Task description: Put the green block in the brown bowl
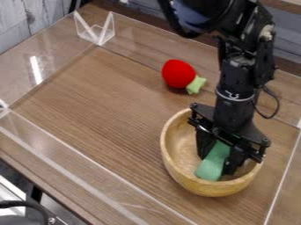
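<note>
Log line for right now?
gripper: shut on green block | block: inside brown bowl, unreleased | red toy strawberry: on table

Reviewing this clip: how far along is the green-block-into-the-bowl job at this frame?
Done: the green block has been picked up and carried to the brown bowl; it now sits low inside the rim. In hand: the gripper is shut on the block, pointing straight down into the bowl. Left: open the jaws to release it and lift clear. The red toy strawberry lies untouched on the table.
</note>
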Motion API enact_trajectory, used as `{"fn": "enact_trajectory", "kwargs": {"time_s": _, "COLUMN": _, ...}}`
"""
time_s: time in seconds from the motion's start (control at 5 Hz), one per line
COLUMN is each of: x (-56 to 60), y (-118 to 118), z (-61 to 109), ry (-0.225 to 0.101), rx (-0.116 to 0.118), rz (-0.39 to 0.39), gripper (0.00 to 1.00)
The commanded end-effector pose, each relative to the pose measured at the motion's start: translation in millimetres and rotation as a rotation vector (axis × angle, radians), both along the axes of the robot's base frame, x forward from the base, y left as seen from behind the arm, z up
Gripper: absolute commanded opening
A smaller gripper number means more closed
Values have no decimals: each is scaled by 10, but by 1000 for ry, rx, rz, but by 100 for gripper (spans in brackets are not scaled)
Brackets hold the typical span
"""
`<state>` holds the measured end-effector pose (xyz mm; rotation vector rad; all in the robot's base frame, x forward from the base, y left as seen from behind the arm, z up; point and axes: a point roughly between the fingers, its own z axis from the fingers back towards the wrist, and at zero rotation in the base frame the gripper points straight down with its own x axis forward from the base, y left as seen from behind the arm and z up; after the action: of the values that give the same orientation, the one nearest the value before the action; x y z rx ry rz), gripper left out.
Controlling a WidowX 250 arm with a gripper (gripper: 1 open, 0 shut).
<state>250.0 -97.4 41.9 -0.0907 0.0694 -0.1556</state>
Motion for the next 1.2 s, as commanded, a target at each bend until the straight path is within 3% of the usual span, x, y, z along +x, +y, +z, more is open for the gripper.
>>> {"fn": "enact_trajectory", "kwargs": {"time_s": 0.0, "x": 60, "y": 43, "z": 127, "ry": -41, "rx": -15, "rz": 16, "gripper": 0}}
{"fn": "enact_trajectory", "kwargs": {"time_s": 0.2, "x": 59, "y": 51, "z": 182, "ry": -38, "rx": -19, "rz": 18, "gripper": 100}}
{"fn": "enact_trajectory", "kwargs": {"time_s": 0.4, "x": 70, "y": 86, "z": 324, "ry": -61, "rx": -30, "rz": 29, "gripper": 100}}
{"fn": "enact_trajectory", "kwargs": {"time_s": 0.8, "x": 167, "y": 317, "z": 1001, "ry": -218, "rx": -76, "rz": 95, "gripper": 100}}
{"fn": "enact_trajectory", "kwargs": {"time_s": 1.0, "x": 294, "y": 473, "z": 1239, "ry": -270, "rx": -79, "rz": 135, "gripper": 100}}
